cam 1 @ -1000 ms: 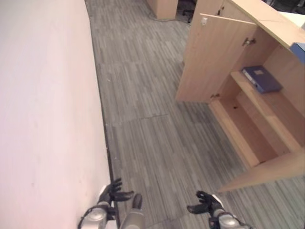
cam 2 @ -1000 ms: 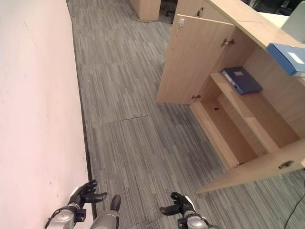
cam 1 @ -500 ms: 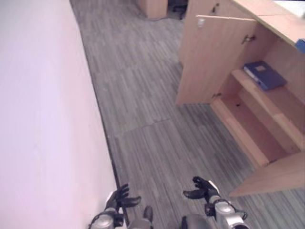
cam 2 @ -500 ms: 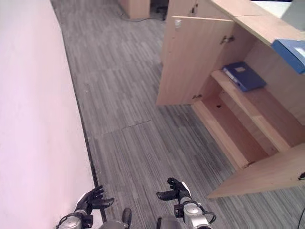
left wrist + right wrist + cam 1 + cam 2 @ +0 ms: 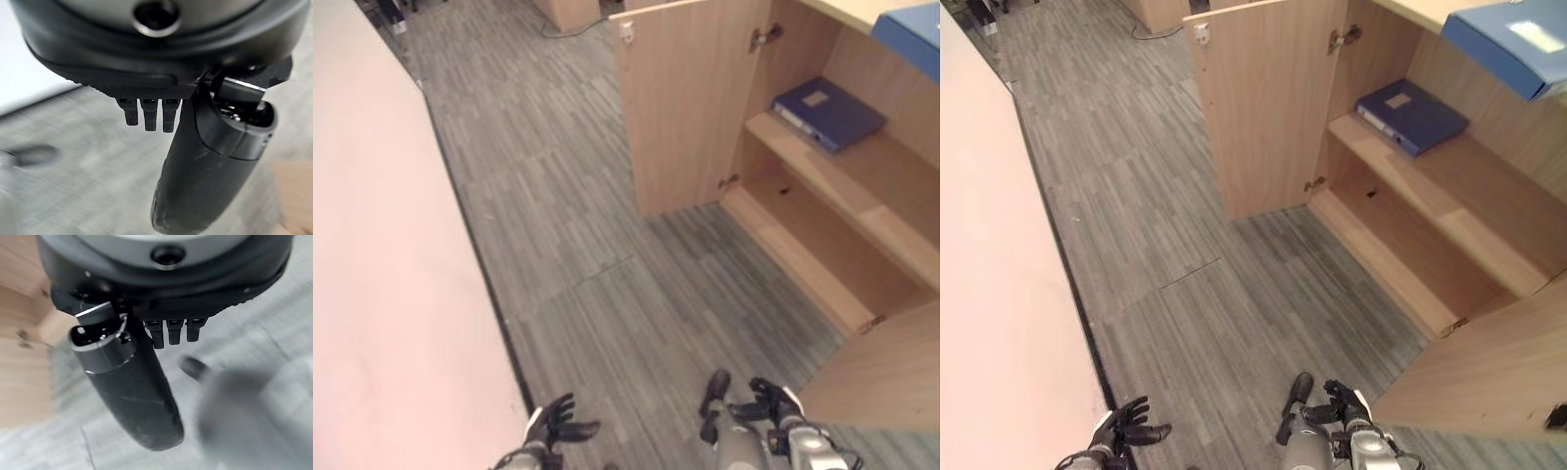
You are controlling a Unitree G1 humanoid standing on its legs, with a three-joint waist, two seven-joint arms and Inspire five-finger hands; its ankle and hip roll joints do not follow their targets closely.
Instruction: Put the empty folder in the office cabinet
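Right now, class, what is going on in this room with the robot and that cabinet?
Neither hand is holding anything. The left hand and the right hand hang open and empty low over the grey striped carpet. The light wooden office cabinet stands open to the robot's right. A dark blue folder lies flat on its upper shelf, and a lighter blue folder rests on the cabinet top.

Left hand [image 5: 551, 428] low, fingers relaxed; right hand [image 5: 773, 405] likewise, empty.
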